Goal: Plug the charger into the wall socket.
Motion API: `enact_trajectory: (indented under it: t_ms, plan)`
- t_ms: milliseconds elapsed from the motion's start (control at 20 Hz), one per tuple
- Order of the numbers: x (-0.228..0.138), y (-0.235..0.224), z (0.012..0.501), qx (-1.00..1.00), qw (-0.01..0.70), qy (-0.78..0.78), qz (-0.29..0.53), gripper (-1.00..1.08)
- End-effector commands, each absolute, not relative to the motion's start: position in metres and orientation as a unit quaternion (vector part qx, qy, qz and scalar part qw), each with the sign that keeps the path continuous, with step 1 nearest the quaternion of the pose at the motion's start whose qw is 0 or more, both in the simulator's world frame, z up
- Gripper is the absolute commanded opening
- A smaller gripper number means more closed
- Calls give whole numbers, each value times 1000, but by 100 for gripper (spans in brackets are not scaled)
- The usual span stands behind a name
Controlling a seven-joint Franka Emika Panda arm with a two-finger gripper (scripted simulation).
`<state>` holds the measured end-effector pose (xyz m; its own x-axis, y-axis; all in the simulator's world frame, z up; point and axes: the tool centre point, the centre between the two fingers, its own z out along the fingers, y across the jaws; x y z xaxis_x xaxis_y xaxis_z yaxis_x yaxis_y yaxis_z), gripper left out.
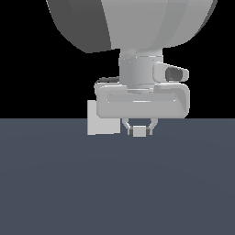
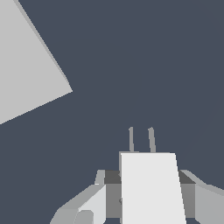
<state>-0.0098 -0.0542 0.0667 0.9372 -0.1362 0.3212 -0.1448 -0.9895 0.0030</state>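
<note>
Your exterior view looks level and close at the arm head-on, low over the dark floor (image 1: 117, 183). Your wrist view looks along the gripper (image 2: 144, 205), very near. Both views share the charger (image 1: 139, 131) and the wall socket (image 1: 98, 123).

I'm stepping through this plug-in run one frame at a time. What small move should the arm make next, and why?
Probably turn and shift the gripper toward the wall socket. It is shut on the charger, whose two prongs point at bare floor, while the socket plate stands off to the side, so they are not lined up.
</note>
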Motion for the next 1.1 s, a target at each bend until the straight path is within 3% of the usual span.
enact_trajectory:
  t_ms: [0, 1050]
  plan:
    - [-7, -44, 73, 986, 7, -33, 163, -100]
    - [-9, 14, 100, 972, -28, 174, 156, -100]
